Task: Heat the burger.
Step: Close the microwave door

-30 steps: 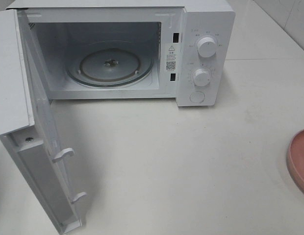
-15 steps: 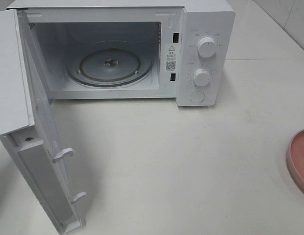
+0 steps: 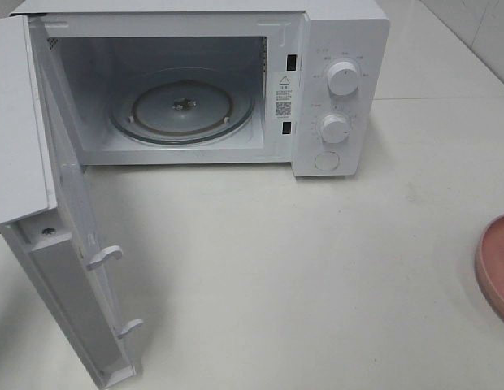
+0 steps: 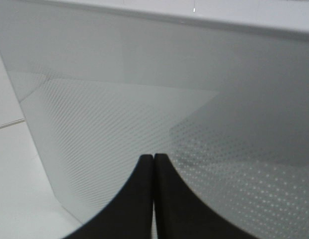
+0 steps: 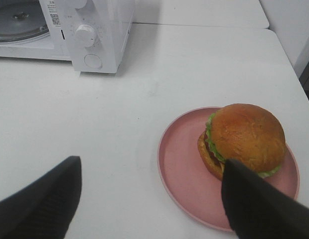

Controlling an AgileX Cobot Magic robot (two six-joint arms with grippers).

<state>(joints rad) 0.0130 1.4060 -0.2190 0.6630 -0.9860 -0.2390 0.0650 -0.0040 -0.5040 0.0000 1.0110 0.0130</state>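
The burger [image 5: 243, 139], with its golden-brown bun and green lettuce frill, sits on a pink plate [image 5: 182, 164] in the right wrist view; only the plate's edge [image 3: 494, 268] shows at the right border of the high view. My right gripper [image 5: 149, 199] is open, its fingers apart above the table just short of the plate. My left gripper [image 4: 153, 164] is shut and empty, close against the outside of the open microwave door [image 4: 144, 109]. The white microwave [image 3: 341, 49] stands at the back with its door [image 3: 49, 211] swung wide open and its glass turntable [image 3: 184, 107] bare.
The microwave has two knobs [image 3: 342, 78] and a round button on its right panel, which also shows in the right wrist view [image 5: 87, 36]. A white table [image 3: 301, 276] spans between the microwave and the plate. A table seam runs behind the microwave.
A dark bit of the left arm has appeared at the far left edge behind the open door. Nothing else has moved.
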